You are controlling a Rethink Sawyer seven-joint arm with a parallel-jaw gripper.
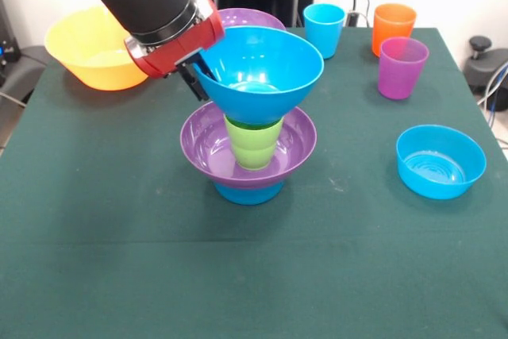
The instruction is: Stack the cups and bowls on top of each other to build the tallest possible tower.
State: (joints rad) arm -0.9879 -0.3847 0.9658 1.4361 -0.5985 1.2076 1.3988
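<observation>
Presently, centre table: tower, btm to top: sm. blue bowl, wide purple bowl, lime green cup, lg. blue bowl. Gripper pinches lg. blue bowl's left rim. Far left: yellow bowl. Far right: light blue cup, orange cup, purple cup. Near right: 2nd sm. blue bowl.

Tower, mid-counter: small blue bowl lowest, wide purple bowl on it, lime green cup upright inside, large blue bowl topmost, tilted.
Loose stock: large yellow bowl far left; second purple bowl behind the tower; light blue cup, orange cup, translucent purple cup upright, far right; second small blue bowl upright, right.
</observation>
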